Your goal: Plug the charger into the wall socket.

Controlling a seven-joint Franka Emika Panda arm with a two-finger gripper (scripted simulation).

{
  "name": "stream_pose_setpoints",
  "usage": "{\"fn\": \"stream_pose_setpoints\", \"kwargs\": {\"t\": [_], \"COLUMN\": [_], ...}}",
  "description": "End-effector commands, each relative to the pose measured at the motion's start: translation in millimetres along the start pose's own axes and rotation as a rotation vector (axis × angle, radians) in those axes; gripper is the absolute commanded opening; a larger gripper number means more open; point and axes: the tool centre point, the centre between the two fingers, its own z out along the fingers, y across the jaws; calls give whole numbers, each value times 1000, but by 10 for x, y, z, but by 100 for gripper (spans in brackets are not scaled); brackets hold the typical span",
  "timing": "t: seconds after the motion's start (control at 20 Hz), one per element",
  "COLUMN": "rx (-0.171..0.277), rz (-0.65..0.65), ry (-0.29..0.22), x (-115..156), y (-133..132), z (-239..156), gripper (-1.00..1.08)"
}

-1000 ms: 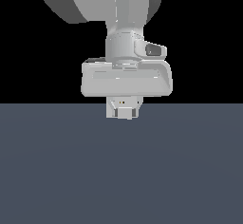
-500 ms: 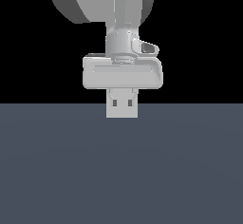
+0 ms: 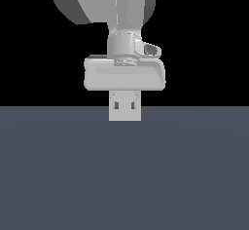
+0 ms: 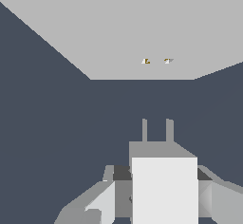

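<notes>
Tool (image 3: 125, 112) lower, charger (image 4: 163, 190) prongs socketward.

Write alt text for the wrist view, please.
The gripper holds the white charger, its two prongs pointing at the pale grey wall socket ahead. The socket's two small holes lie nearly in line with the prongs, a gap between.

Item: your work surface (image 3: 124, 175), flat, plain dark slate-blue, extended beneath and ahead of the jaws. You had one piece standing on it: the wall socket (image 4: 118, 28), pale grey, ahead of the jaws, its two small holes (image 4: 146, 61) facing them.
</notes>
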Motion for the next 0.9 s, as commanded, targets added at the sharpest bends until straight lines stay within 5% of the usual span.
{"fn": "stream_pose_setpoints", "kwargs": {"t": [0.0,0.85], "rx": [0,0], "rz": [0,0], "ry": [0,0], "x": [0,386], "y": [0,-1], "z": [-2,10], "gripper": [-100,-100]}}
